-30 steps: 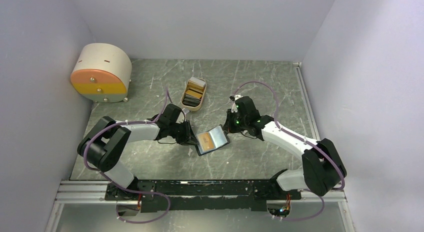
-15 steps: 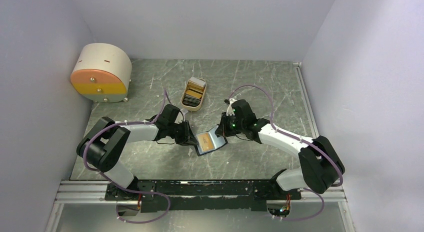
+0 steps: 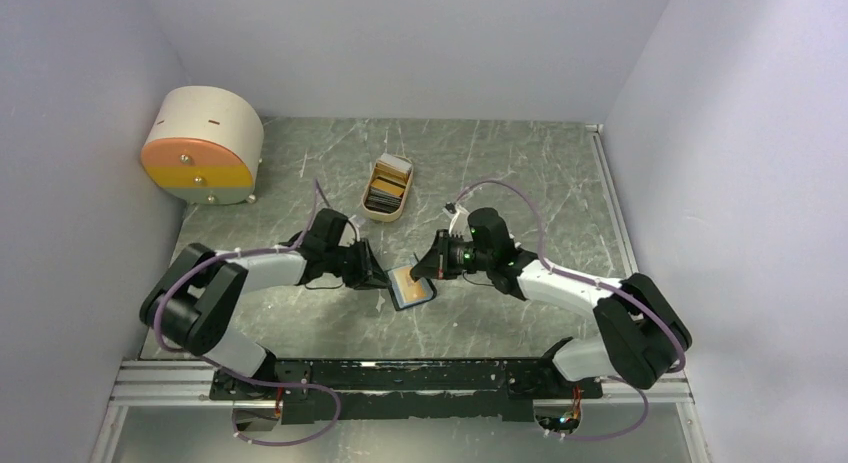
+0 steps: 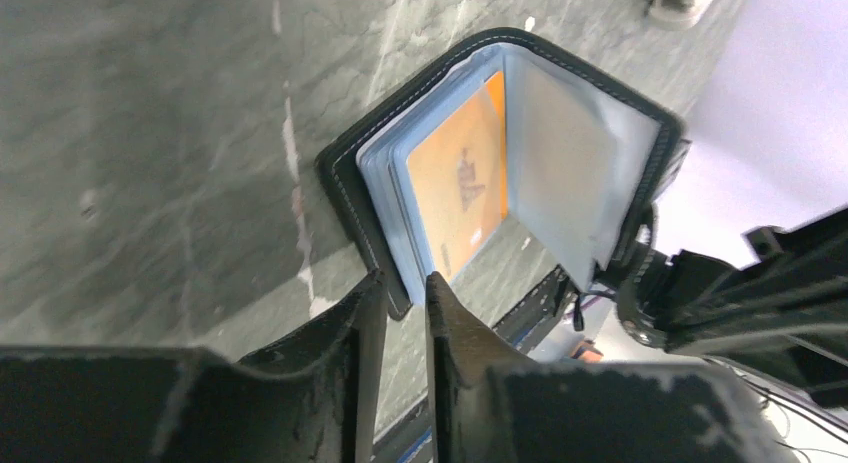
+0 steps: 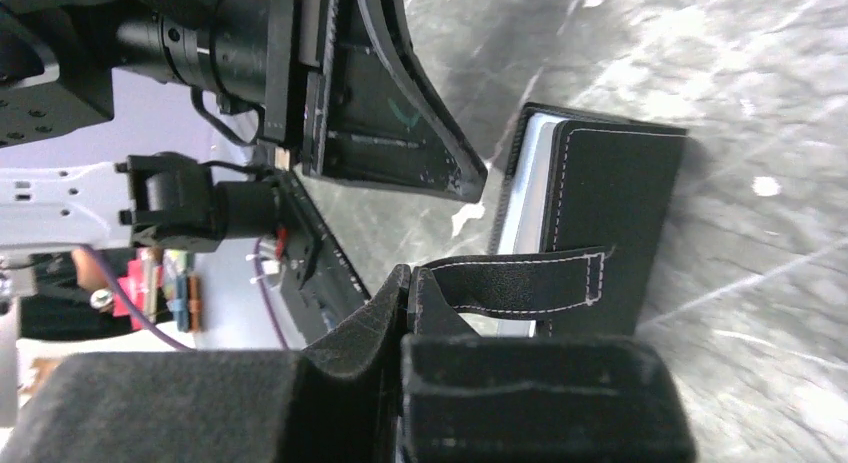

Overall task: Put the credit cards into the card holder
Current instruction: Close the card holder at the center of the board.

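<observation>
- While the black bifold card holder sat half open on the grey marbled surface between the two arms, its glossy blue-grey pocket leaves were fanned apart.
- One golden-orange plastic credit card lay inside a clear pocket of the card holder.
- The left jaws were closed to a narrow slit, with the near corner of the card holder's cover lying free beyond it.
- The right jaws were pressed together on the card holder's black stitched tab, and that cover stood tilted up.
- Other dark and whitish cards lay stacked in the beige oblong tray, set apart behind the card holder.
- The big beige-and-orange round box stood in the far left corner.
</observation>
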